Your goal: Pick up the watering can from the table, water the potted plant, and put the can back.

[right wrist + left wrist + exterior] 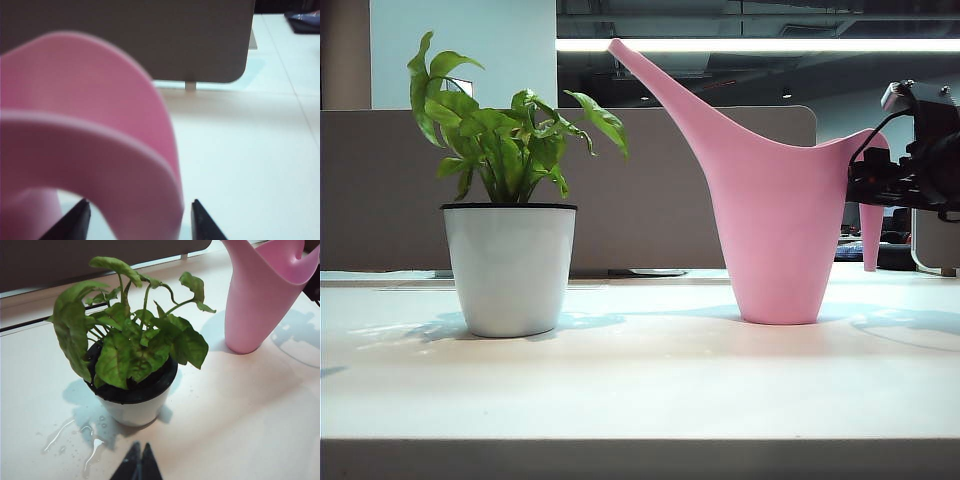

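While the watering can (775,220) stands upright on the desk (640,380), the right tool (136,217) sits at its handle, fingertips (75,220) spread apart with the pink handle strip between them; a sliver of gap shows on each side, so the handle looks unclamped. In the exterior view this right tool (910,175) hangs at the top of the handle, on the side of the can away from the spout, which sweeps up and away from the tool toward the potted plant (510,200). The plant stands on the desk beyond the can from the right tool, well apart from the can, its white pot upright. The left tool (137,465) hovers over the desk just in front of the plant (132,350), its two dark fingertips pressed together and holding nothing. To the left of this tool and the pot, water streaks (90,440) and droplets lie on the desk. Farther off, past the plant and to one side, stands the can (260,295). A grey partition (380,190) runs behind the desk.
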Controlling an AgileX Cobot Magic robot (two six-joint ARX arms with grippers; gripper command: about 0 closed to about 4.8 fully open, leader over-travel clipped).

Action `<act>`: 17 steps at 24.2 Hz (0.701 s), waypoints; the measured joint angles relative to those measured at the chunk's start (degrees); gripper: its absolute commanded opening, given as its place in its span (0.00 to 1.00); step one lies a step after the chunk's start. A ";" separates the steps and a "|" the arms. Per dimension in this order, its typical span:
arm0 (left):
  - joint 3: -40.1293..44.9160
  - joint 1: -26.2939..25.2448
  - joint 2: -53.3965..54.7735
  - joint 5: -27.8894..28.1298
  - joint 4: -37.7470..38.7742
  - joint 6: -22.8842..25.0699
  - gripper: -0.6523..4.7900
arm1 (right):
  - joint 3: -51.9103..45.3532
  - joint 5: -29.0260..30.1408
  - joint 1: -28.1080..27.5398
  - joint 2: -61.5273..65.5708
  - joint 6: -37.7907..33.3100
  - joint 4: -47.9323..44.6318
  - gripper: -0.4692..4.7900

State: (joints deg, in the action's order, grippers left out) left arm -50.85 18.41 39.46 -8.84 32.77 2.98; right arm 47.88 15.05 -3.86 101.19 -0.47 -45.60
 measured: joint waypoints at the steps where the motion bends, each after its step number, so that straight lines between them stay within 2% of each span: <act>1: 0.00 0.00 0.00 0.00 -0.11 0.00 0.11 | 0.02 0.00 0.00 -0.61 0.15 1.66 0.63; 4: 0.00 0.00 0.00 0.02 -0.63 0.00 0.11 | 0.00 0.00 0.00 -3.19 0.33 6.27 0.63; 9: 0.00 0.00 0.00 0.02 -0.79 0.00 0.11 | 0.02 -0.33 -0.07 -5.64 0.57 10.29 0.80; 14: 0.00 0.00 -0.02 0.02 -0.79 0.00 0.11 | -0.87 -3.02 -0.74 -8.79 0.87 18.78 0.78; 17: 0.00 0.00 -0.07 0.02 -0.79 0.00 0.11 | -2.40 -3.15 -0.83 -12.11 0.96 20.00 0.67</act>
State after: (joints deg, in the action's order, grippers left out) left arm -50.85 18.41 39.40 -8.82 31.99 2.98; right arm 45.47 11.90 -4.69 89.08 0.49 -25.61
